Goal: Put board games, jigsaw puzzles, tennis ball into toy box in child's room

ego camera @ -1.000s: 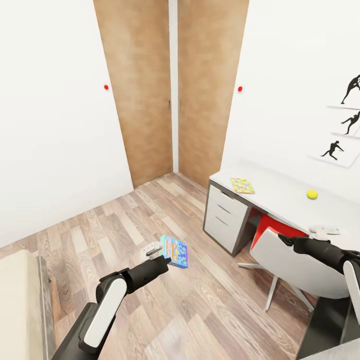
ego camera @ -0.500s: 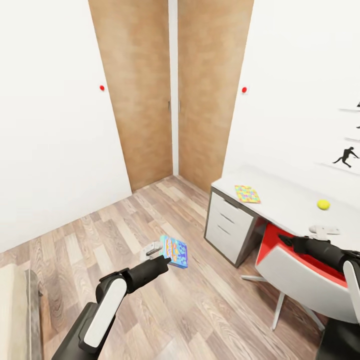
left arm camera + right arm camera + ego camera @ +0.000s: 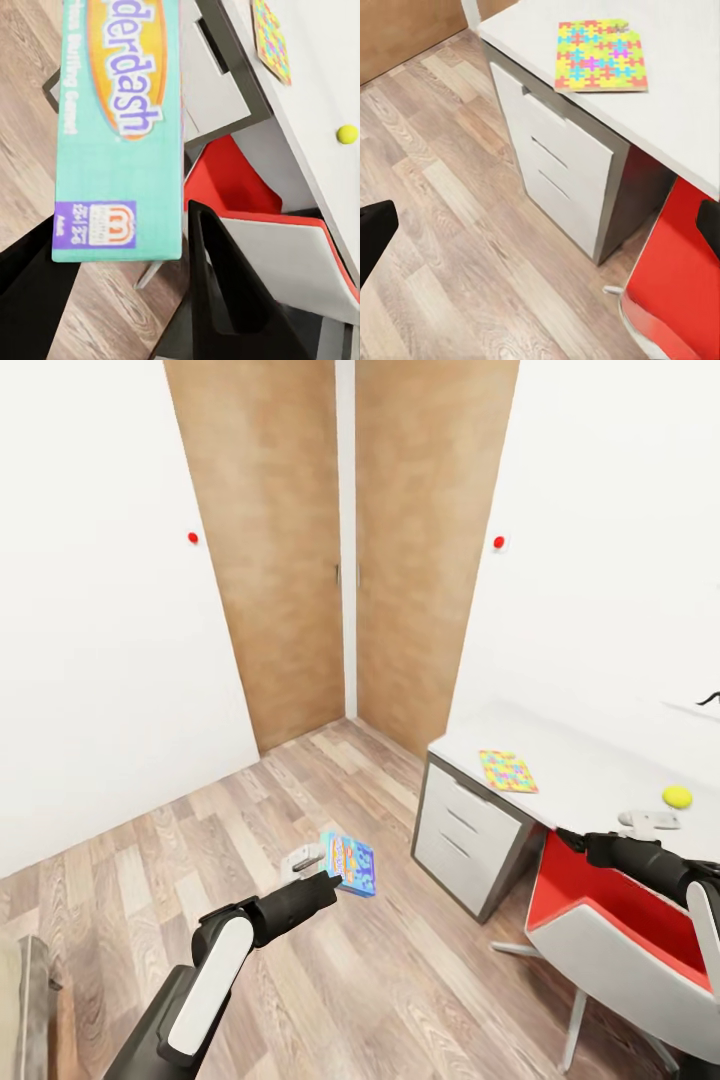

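I have the blue board game pinched in my left gripper, jaws pressed against its flat faces, carried above the wood-plank floor. On the light-grey table to my right lie one jigsaw puzzle near the drawer end and the tennis ball farther along. A red-and-white chair is tucked beneath. My right gripper hangs over the chair, jaws spread. Brown doors fill the corner ahead.

Black jointed arms, white forearm panels, pale grey grippers — black fingers in the wrist views
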You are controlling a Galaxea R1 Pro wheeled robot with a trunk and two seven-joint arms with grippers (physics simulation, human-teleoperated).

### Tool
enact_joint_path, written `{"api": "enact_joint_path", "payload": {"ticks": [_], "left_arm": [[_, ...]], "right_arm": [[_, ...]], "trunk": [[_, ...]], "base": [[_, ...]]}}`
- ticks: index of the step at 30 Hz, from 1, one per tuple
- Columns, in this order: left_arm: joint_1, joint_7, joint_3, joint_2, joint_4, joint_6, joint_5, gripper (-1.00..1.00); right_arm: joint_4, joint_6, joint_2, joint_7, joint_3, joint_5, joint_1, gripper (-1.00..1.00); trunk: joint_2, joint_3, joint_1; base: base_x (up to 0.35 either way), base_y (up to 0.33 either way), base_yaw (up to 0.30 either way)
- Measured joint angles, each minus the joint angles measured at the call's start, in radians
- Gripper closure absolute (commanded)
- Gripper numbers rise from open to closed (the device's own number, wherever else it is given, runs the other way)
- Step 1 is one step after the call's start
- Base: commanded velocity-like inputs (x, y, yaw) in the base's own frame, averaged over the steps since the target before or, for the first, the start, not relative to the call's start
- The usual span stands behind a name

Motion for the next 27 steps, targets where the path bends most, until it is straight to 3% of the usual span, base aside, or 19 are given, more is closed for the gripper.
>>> {"api": "enact_joint_path", "payload": {"ticks": [27], "left_arm": [[0.000,0.001,0.000,0.000,0.000,0.000,0.000,1.00]], "right_arm": [[0.000,0.000,-0.001,0.000,0.000,0.000,0.000,-1.00]], "trunk": [[0.000,0.000,0.000]], "base": [[0.339,0.000,0.000]]}}
